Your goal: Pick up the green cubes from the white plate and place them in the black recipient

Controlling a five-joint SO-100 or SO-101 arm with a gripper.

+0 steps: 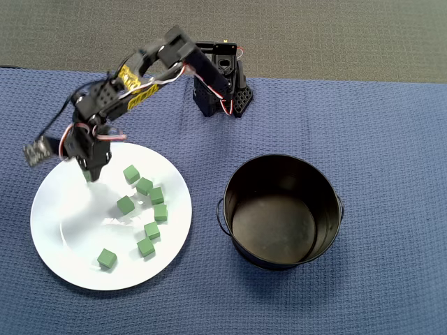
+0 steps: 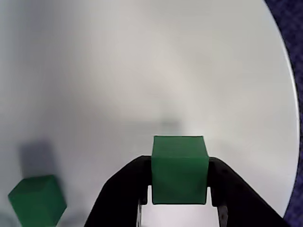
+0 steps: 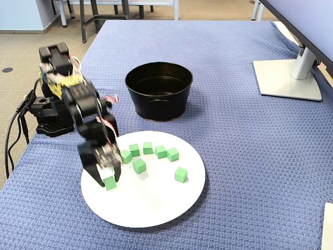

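In the wrist view my gripper [image 2: 180,166] is shut on one green cube [image 2: 180,170], its black fingers [image 2: 128,189] pressing both sides. The held cube [image 3: 110,182] is low over the left part of the white plate [image 3: 151,208]; whether it touches the plate I cannot tell. From overhead the gripper [image 1: 89,173] is over the plate's [image 1: 70,230] upper left edge. Several more green cubes [image 1: 126,204] lie loose across the plate, one close by [image 2: 37,201]. The black recipient [image 1: 276,223] stands to the plate's right in the overhead view and holds nothing I can see.
The arm's base [image 1: 220,87] sits behind the plate and pot on the blue cloth [image 1: 391,139]. A monitor stand [image 3: 286,78] occupies the far right in the fixed view. The table's left edge runs close to the base [image 3: 49,117].
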